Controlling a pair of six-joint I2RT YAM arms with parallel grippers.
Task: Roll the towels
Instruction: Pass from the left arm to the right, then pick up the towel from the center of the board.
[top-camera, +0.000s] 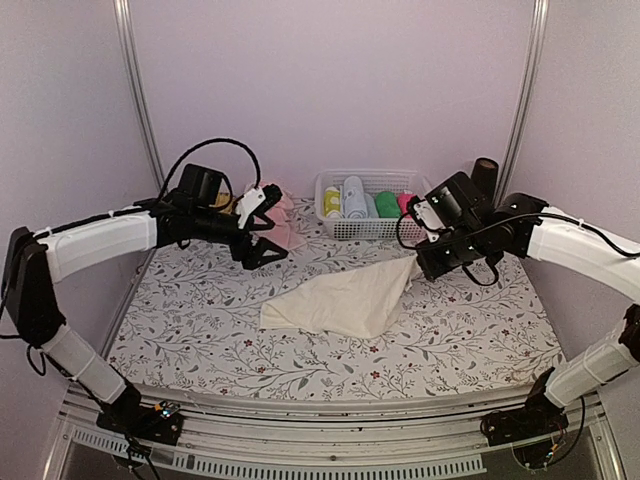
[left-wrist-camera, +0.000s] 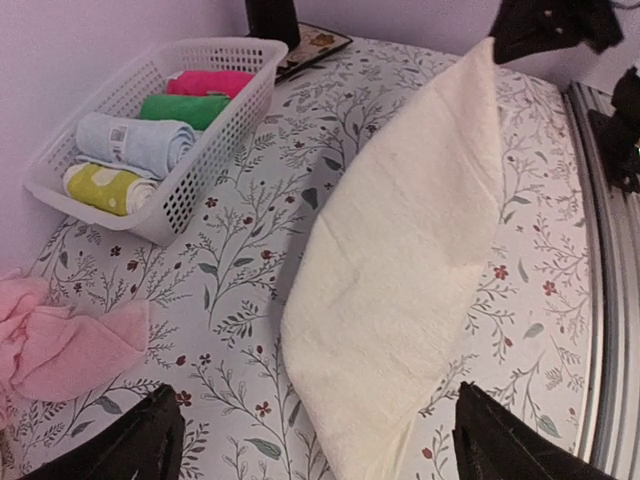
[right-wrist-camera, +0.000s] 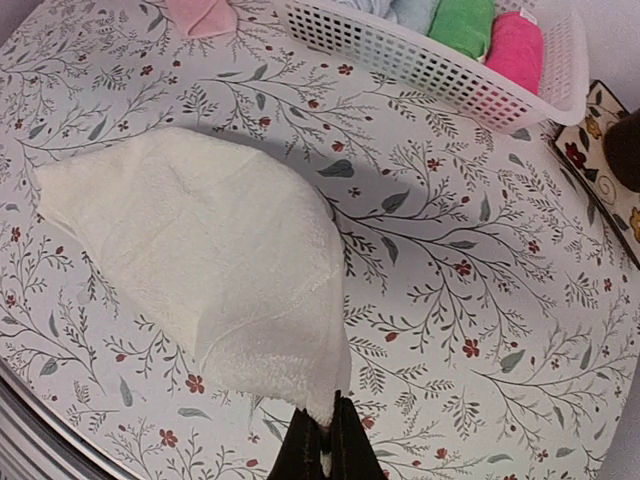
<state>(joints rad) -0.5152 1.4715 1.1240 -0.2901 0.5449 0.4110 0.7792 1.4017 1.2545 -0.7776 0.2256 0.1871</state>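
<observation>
**Right end effector pinching the cream towel's corner; left end effector spread wide, holding nothing**

Right end effector: closed tight on one corner of the cream towel, at the towel's 2 o'clock in the top view. Holds that corner up off the surface, with the cloth sloping down from the pinch toward 8 o'clock. Lower part of the towel lying unrolled and loosely folded near the middle of the floral print. In the right wrist view, corner caught between the dark fingertips at 6 o'clock, the rest of the towel fanning out toward 10 o'clock.

Left end effector: jaws wide apart, gripping nothing. Hangs above the surface at the cream towel's 10 o'clock, apart from the cloth. In the left wrist view, one finger low at each bottom corner, with the towel's near end showing between them on the surface below.

Pale pink towel: crumpled and unrolled at 11 o'clock from the cream towel, just beyond the left end effector.

White basket: at 12 o'clock, by the back wall, holding yellow-green, light blue, green and magenta rolls side by side.
</observation>
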